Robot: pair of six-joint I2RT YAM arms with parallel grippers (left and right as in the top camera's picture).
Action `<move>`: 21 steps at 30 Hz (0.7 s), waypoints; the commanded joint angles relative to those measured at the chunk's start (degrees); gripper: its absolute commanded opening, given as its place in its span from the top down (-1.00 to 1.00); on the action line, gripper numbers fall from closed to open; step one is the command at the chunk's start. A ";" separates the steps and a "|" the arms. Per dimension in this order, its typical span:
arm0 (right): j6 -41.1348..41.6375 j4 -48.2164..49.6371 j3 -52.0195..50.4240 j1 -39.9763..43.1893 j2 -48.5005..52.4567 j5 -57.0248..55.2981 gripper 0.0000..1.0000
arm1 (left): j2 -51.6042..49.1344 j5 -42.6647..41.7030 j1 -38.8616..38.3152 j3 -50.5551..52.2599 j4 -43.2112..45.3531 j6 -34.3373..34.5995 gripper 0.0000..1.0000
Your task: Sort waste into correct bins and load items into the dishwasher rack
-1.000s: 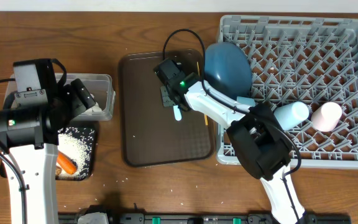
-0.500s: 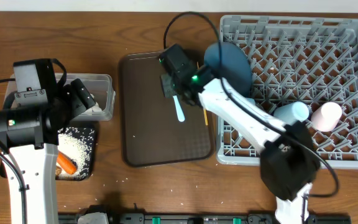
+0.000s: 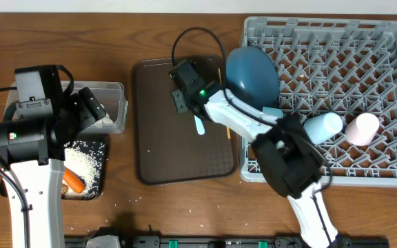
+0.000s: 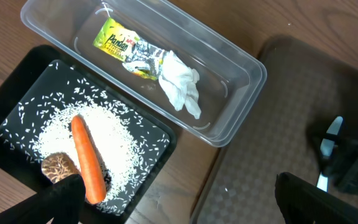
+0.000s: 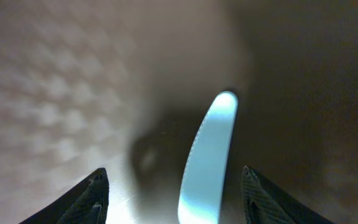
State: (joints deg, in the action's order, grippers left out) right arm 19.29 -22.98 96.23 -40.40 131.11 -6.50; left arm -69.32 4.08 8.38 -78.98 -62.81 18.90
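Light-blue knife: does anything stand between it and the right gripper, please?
Nothing visible does. The light-blue knife lies bare on the brown tray, and the right gripper is open right over it, without touching it.

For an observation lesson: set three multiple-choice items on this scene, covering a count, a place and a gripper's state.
1. How many cups are in the rack? A none, B one, C two.
2. Where does the carrot lie? A rack, B black tray, C clear tub.
3. The right gripper is: A open over the knife, B shut on the knife, C shut on a cup.
Key: 1 C, a light-blue cup and a pink cup show; 2 B, it lies on the rice there; 3 A, both fingers stand clear of the blade.
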 commanded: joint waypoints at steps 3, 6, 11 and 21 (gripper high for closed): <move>-1.14 2.36 -0.02 -0.59 3.17 -3.87 -0.16 | 0.04 0.48 0.24 -0.11 -0.17 -0.15 -0.95; -1.18 4.07 -0.02 -0.61 4.28 -3.56 -0.10 | 0.04 0.48 0.24 -0.11 -0.17 -0.15 -0.96; -1.16 5.88 -0.02 -0.61 4.79 -3.58 0.49 | 0.04 0.48 0.24 -0.11 -0.17 -0.15 -0.96; -1.84 3.61 0.11 -0.72 3.21 -3.58 0.98 | 0.04 0.48 0.24 -0.11 -0.17 -0.15 -0.96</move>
State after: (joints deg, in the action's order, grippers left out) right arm 18.37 -17.10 97.01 -40.42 133.58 -9.91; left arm -69.32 4.08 8.38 -78.98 -62.81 18.90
